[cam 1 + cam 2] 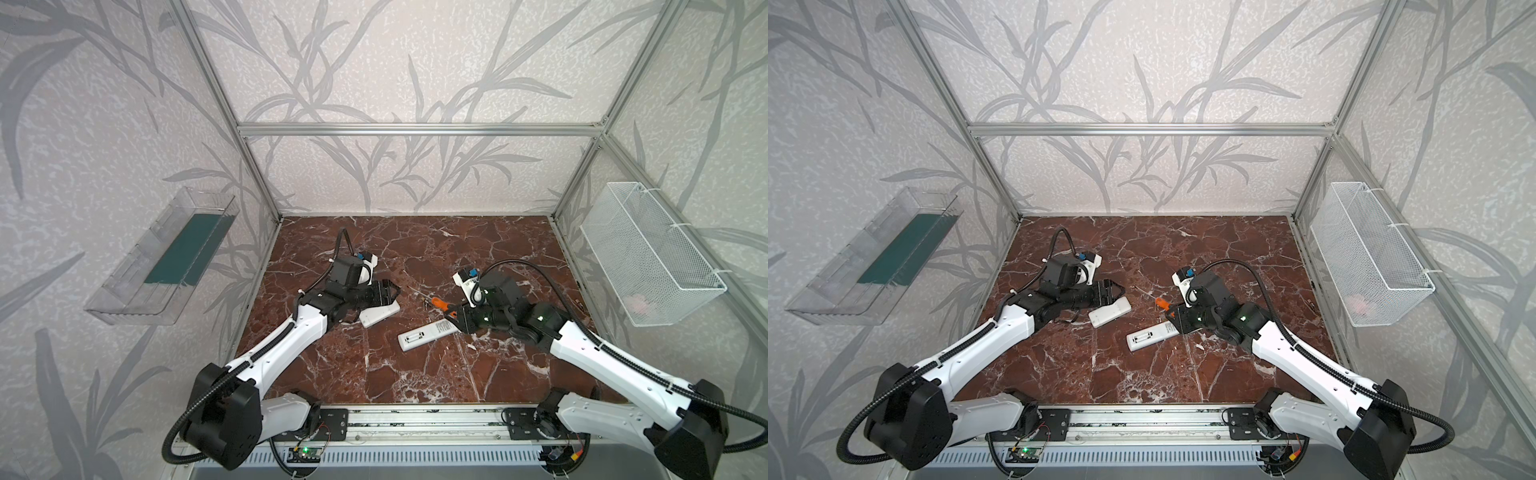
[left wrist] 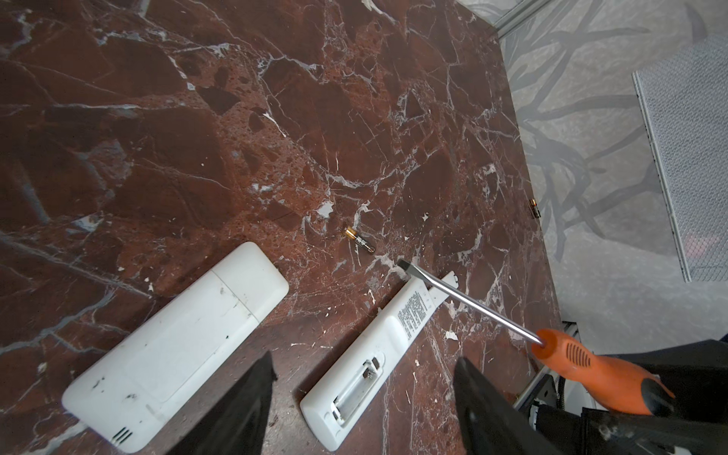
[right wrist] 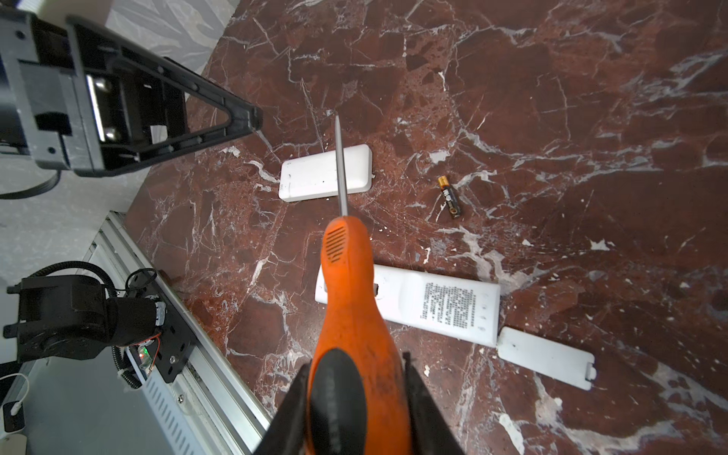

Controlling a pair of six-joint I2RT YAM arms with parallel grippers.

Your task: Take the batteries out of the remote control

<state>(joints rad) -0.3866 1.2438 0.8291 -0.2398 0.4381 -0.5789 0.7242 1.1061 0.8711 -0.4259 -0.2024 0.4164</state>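
A slim white remote control lies back-up on the marble. Its battery bay is uncovered and shows bare contacts, and its loose cover lies at its end. One of the batteries lies on the table beyond the screwdriver tip. Another battery rests at the table's right edge. My left gripper hangs open above the wider white remote. My right gripper is shut on the orange-handled screwdriver, whose shaft points toward the left arm.
A wider white remote lies partly under the left gripper. On the right wall hangs a white wire basket, and on the left wall a clear plastic tray. An aluminium rail runs along the table's front.
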